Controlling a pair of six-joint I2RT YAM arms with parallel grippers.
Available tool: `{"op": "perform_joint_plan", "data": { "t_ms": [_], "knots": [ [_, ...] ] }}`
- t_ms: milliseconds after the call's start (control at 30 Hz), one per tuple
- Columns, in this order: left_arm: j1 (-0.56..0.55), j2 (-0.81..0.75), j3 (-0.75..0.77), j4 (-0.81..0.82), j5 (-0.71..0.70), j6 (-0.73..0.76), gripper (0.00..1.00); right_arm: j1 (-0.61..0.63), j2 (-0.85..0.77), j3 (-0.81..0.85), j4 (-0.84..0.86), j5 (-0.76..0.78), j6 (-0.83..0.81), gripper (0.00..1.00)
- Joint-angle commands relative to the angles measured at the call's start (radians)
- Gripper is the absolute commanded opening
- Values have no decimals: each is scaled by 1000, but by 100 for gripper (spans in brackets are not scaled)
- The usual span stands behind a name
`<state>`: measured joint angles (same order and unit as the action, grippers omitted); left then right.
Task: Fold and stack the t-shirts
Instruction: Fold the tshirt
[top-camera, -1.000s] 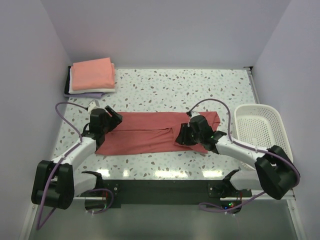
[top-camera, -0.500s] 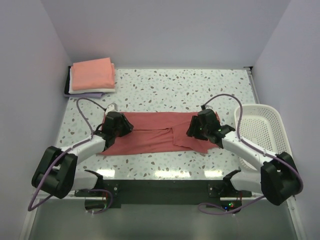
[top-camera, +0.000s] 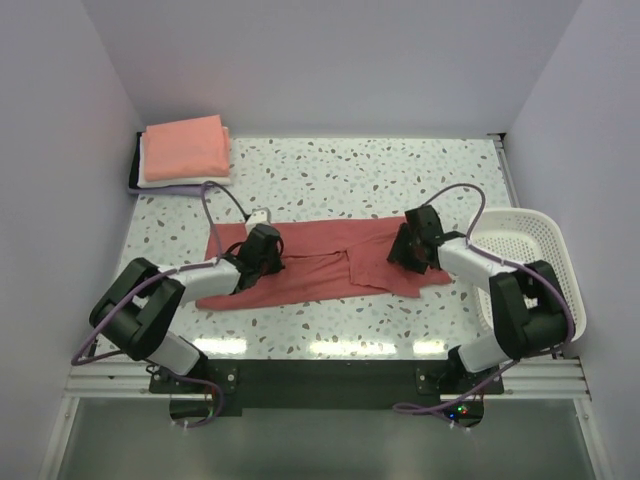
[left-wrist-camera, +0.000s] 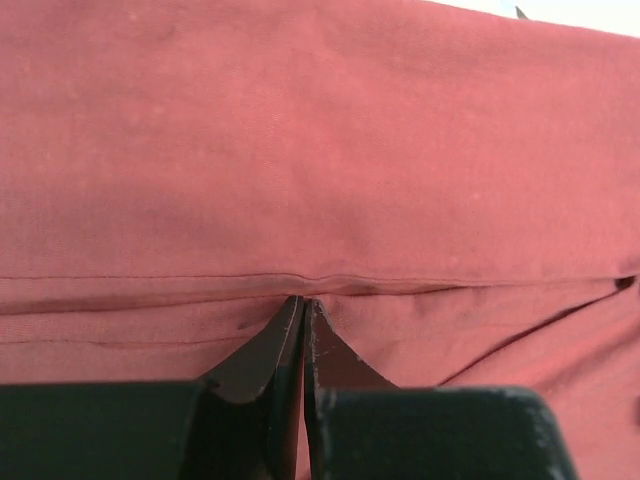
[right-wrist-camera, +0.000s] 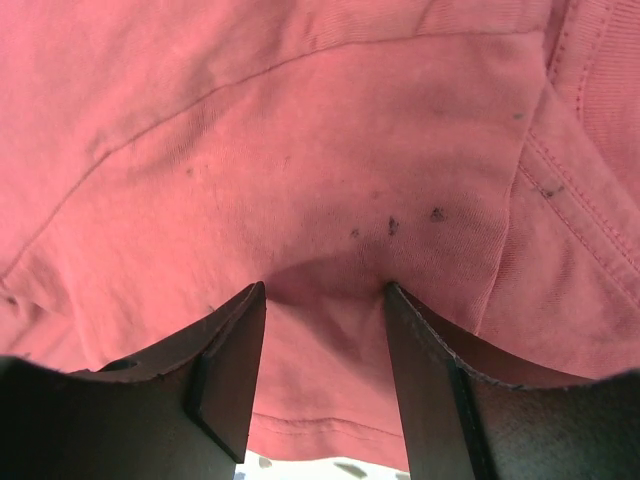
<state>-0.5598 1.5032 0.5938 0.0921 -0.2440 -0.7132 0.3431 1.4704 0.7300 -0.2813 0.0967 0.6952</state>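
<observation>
A dusty-red t-shirt (top-camera: 320, 268) lies spread flat across the middle of the speckled table, partly folded lengthwise. My left gripper (top-camera: 267, 244) rests on its left part. In the left wrist view its jaws (left-wrist-camera: 303, 302) are shut, pinching a small pucker at a fold edge of the red cloth (left-wrist-camera: 320, 150). My right gripper (top-camera: 413, 246) sits on the shirt's right part. There the jaws (right-wrist-camera: 325, 292) stand open and press down on the red cloth (right-wrist-camera: 300, 150), which bulges between them. A stack of folded t-shirts (top-camera: 185, 148), salmon-pink on top with white beneath, lies at the far left corner.
A white lattice basket (top-camera: 512, 214) stands at the right edge of the table, close to my right arm. Purple cables loop above both arms. Walls close in the table on the left, right and far sides.
My left gripper slid right along the shirt and its jaws closed on the fold edge. The right gripper moved right and a little farther away, staying open.
</observation>
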Motion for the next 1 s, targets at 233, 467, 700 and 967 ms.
{"op": "perform_joint_plan", "data": {
  "t_ms": [233, 467, 700, 967],
  "knots": [
    [-181, 60, 9, -66, -84, -74, 5, -65, 275, 337, -96, 38, -108, 55],
    [-353, 22, -26, -55, -66, -273, 6, -66, 557, 700, -235, -6, -233, 56],
    [-523, 51, -11, 56, -25, -492, 14, -41, 786, 963, -306, -41, -304, 56],
    [-522, 62, 191, -43, -63, -345, 39, -10, 1001, 1308, -403, -45, -399, 58]
  ]
}}
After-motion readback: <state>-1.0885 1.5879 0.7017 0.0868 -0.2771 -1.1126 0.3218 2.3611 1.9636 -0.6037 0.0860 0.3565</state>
